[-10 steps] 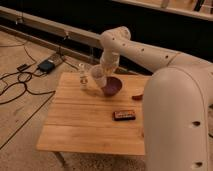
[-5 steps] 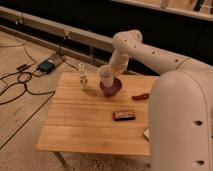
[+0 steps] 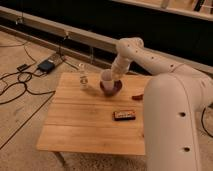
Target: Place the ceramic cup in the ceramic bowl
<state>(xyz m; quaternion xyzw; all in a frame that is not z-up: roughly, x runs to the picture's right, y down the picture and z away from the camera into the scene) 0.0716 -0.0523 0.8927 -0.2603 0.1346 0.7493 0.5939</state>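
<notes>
Far to the left, on the floor, black cables (image 3: 15, 86) snake about, and a small dark box (image 3: 47, 65) lies among them near the wall rail. Next comes the wooden table (image 3: 85, 127), a pale slatted top standing on the concrete floor. Towards its far edge stands a slim clear glass bottle (image 3: 83, 79), upright and apart from everything else on the table. Just to the right of the bottle is the ceramic cup (image 3: 105, 76), pale and wider at the rim, upright, with its lower part down inside the ceramic bowl (image 3: 114, 90). The bowl is a round maroon one near the table's far edge, and the cup sits over its left half. My pincer (image 3: 115, 76) is right against the cup's right side, above the bowl. Whether it is clamped on the cup or has let it go, I cannot tell from here. Whether the cup's base touches the bottom of the bowl I cannot tell either. Nearer the front, right of the table's middle, lies a flat black rectangular object (image 3: 124, 115), well apart from the bowl. Near the table's right edge a small reddish thing (image 3: 137, 96) shows, partly hidden behind my body. My white arm (image 3: 145, 56) reaches in from the right, bending at the elbow down to the bowl, and my white trunk (image 3: 175, 130) fills the right side of the view.
</notes>
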